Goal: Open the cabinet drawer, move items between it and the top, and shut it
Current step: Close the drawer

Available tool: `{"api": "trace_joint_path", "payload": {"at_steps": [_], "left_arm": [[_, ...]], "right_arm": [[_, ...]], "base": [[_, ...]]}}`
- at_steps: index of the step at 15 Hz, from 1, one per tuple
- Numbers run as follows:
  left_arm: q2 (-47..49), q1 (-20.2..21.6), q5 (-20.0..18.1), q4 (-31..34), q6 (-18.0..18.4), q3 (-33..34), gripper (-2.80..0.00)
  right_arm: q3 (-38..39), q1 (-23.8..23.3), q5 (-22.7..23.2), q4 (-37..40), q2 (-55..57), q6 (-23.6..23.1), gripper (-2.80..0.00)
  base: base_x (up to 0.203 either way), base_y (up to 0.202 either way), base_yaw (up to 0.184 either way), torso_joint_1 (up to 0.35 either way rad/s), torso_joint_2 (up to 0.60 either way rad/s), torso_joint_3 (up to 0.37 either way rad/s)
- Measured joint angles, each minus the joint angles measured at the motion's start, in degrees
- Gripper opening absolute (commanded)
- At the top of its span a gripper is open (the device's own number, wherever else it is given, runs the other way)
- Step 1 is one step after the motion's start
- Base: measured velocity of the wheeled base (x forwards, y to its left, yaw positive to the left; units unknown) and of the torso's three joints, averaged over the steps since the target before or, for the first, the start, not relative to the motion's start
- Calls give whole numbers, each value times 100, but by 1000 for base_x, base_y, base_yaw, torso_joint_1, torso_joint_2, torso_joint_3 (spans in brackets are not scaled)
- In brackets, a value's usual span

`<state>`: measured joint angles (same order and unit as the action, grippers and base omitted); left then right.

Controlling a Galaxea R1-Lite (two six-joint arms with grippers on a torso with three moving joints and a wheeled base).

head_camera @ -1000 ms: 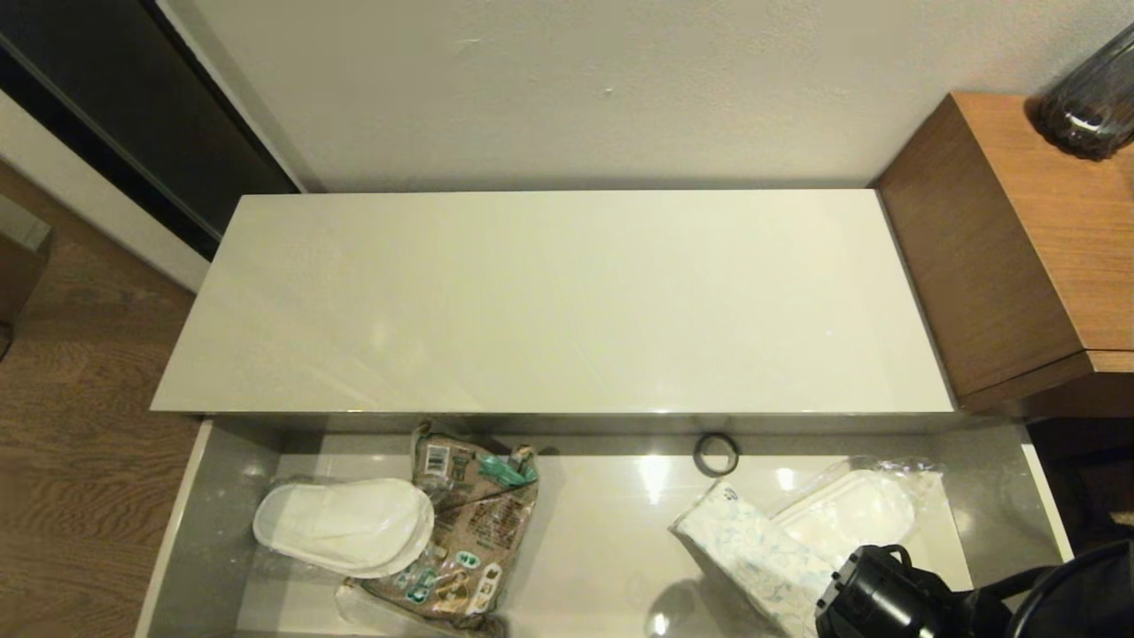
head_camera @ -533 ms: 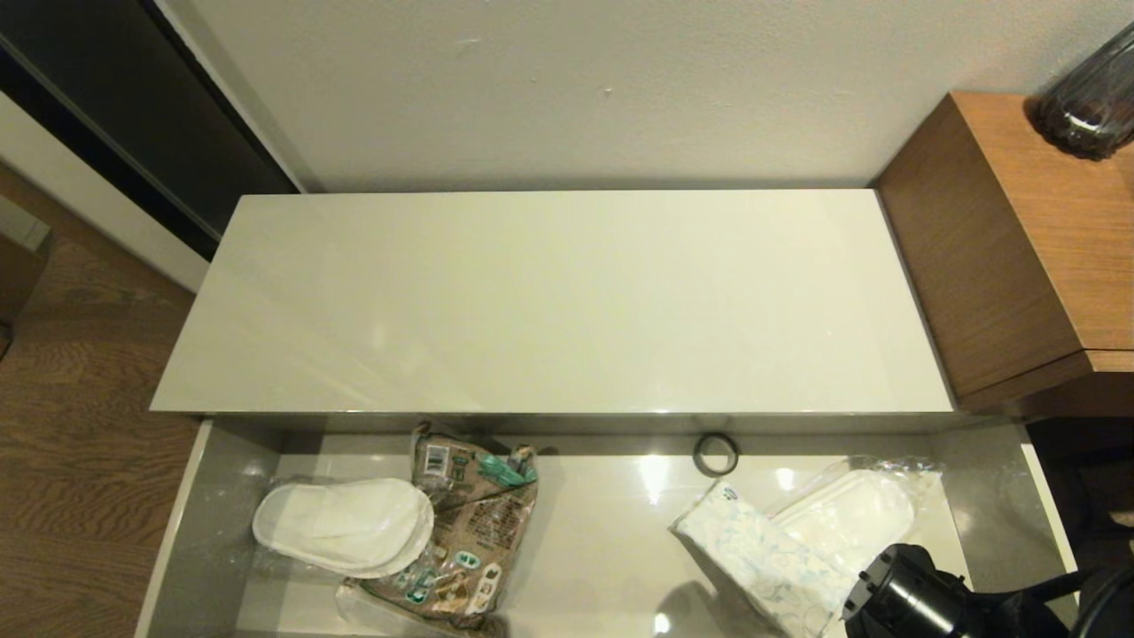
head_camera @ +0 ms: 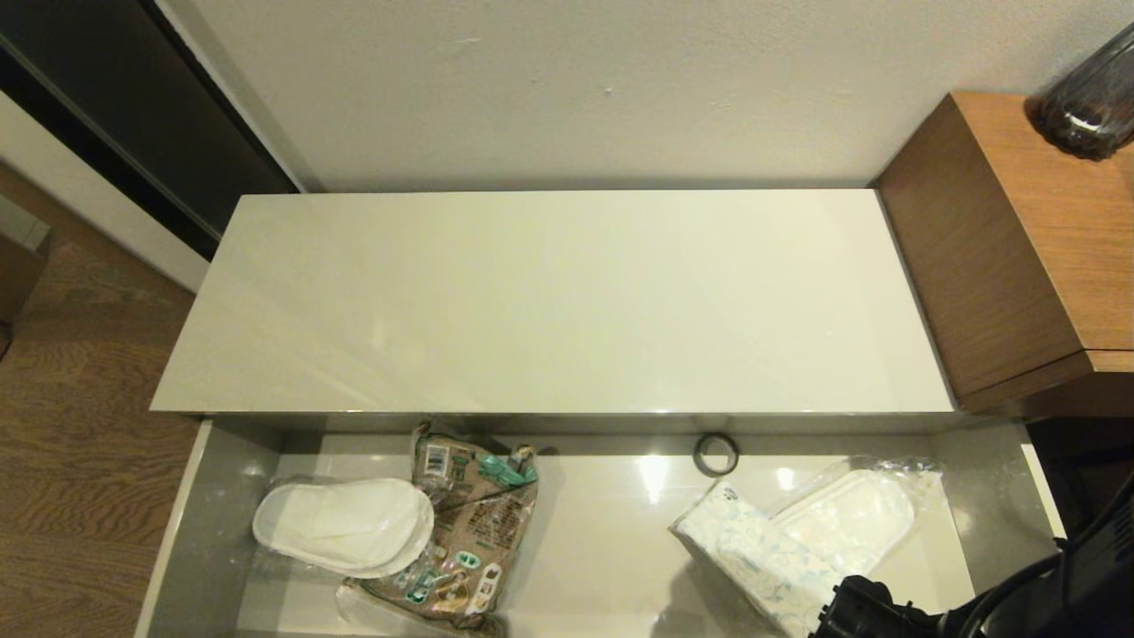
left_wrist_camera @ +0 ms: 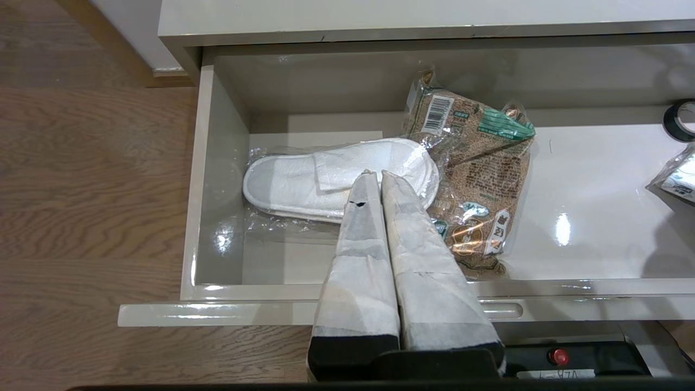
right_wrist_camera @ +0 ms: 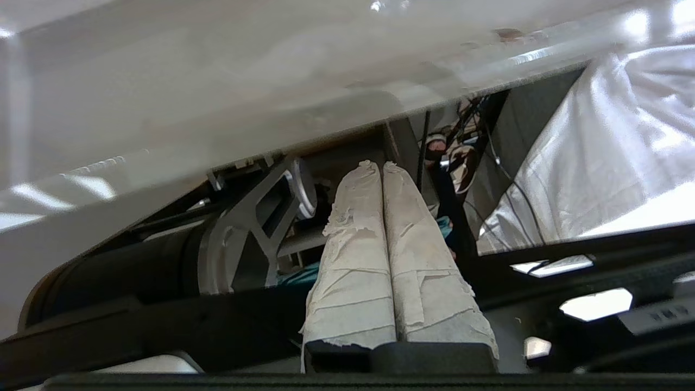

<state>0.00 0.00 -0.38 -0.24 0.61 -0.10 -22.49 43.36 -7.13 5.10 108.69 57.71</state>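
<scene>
While the wide, shallow glossy cabinet drawer (head_camera: 213, 496) stands pulled out below the long glossy cream-white top panel (head_camera: 549, 301), both grippers have their fingers pressed together and hold nothing. The left gripper (left_wrist_camera: 374, 175), its tape-wrapped fingers touching along their length, hangs above the drawer's left end, over the near edge of a pair of flat white slippers in clear plastic (left_wrist_camera: 304, 182); whether the fingertips touch the slippers cannot be told. These slippers lie against the drawer's left wall, partly overlapping a brown printed packet (head_camera: 469, 532).

The right gripper (right_wrist_camera: 376, 164) is likewise closed and empty; its wrist view shows it below the drawer's cream front, pointing at the robot's own base (wheel and cables visible). In the head view only the black right arm (head_camera: 1019, 602) shows, at the lower right corner.

A soft white tissue pack with faint blue print (head_camera: 753, 554) lies on the drawer floor at the right, partly over a second wrapped white slipper pair (head_camera: 855, 514). A small dark ring (head_camera: 716, 454) sits near the drawer's back wall. Nothing rests on the top panel.

Compared with one second ago, the black right arm's hand sits lower, uncovering more of the tissue pack. The drawer's contents lie unchanged.
</scene>
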Motion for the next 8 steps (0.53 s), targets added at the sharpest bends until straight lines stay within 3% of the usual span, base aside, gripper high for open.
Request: {"api": "trace_joint_path", "payload": {"at_steps": [4,8], "left_arm": [[0,0,2,2,1,0,-280],[0,0,5,2,1,0,-280]], "right_arm": [[4,-8,-200,-416,123,63,-280],[-110,-169,-1029,-819,101,266,-280]], "base": [[0,0,0,0,0,0],[0,0,0,0,0,0]]}}
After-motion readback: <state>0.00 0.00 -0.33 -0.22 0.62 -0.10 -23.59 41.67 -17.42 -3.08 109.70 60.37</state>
